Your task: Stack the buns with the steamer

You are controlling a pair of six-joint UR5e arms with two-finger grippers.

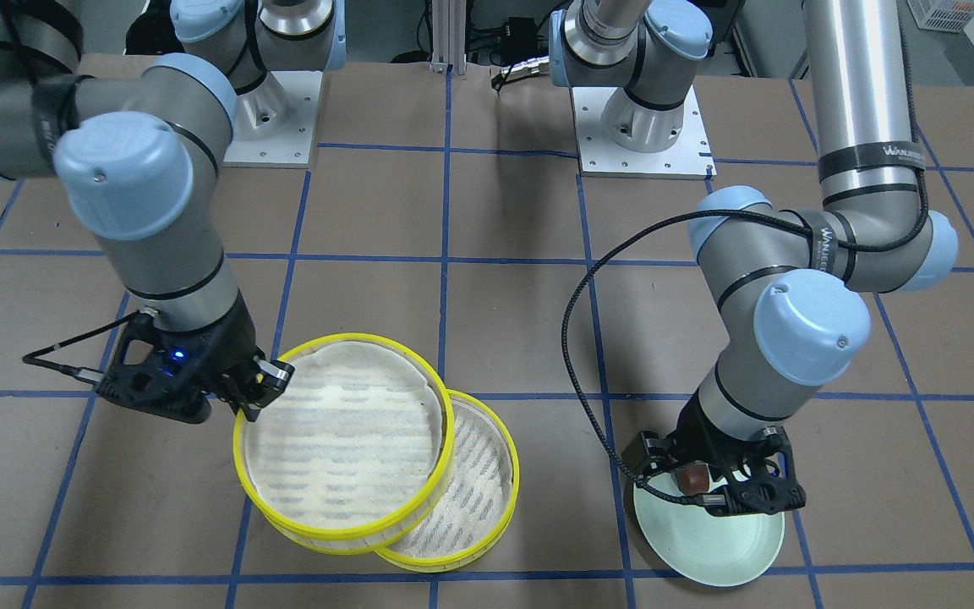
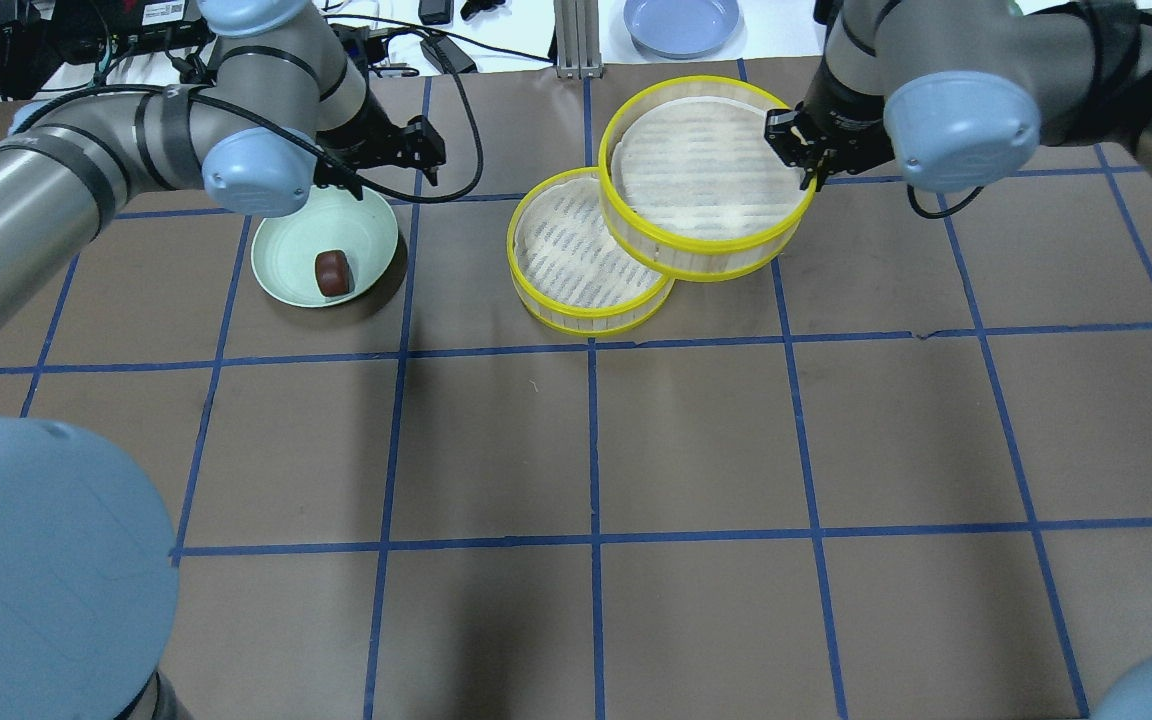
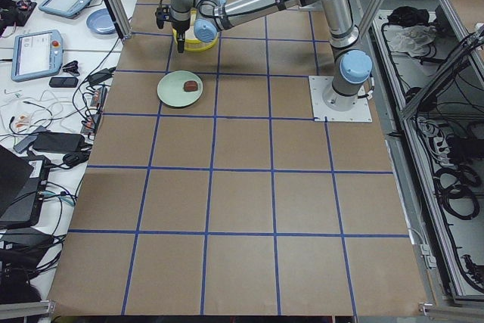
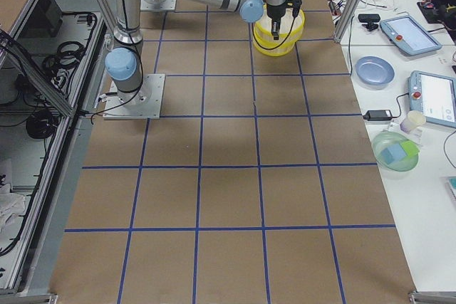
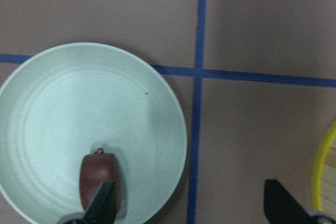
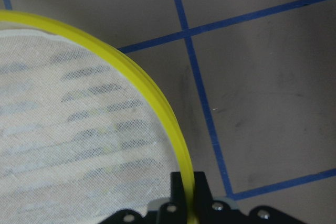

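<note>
While the right tool (image 2: 798, 150) was clamped on the yellow rim of the upper steamer tray (image 2: 706, 165), one finger sat inside the rim and one outside, as the right wrist view showed. That tray lay partly over the lower steamer tray (image 2: 566, 250), covering its side nearest the right arm and leaving the rest bare. Both trays were round, yellow-rimmed and lined with white cloth. The upper one looked a little tilted, but whether it rested on the lower rim or was held just clear of it I could not tell.

The dark reddish-brown bun (image 2: 333, 272) lay on the pale green plate (image 2: 281, 250), near the rim on the robot's side and apart from the trays. The left tool (image 2: 424, 148) hung over the plate's far edge with its jaws spread wide and nothing between them. In the left wrist view one fingertip (image 5: 105, 203) overlapped the bun's edge, while the other was off the plate, above the brown counter (image 2: 696, 430). I could not tell whether that fingertip touched the bun. Plate and trays stood in neighbouring squares of the blue tape grid (image 2: 593, 440).
</note>
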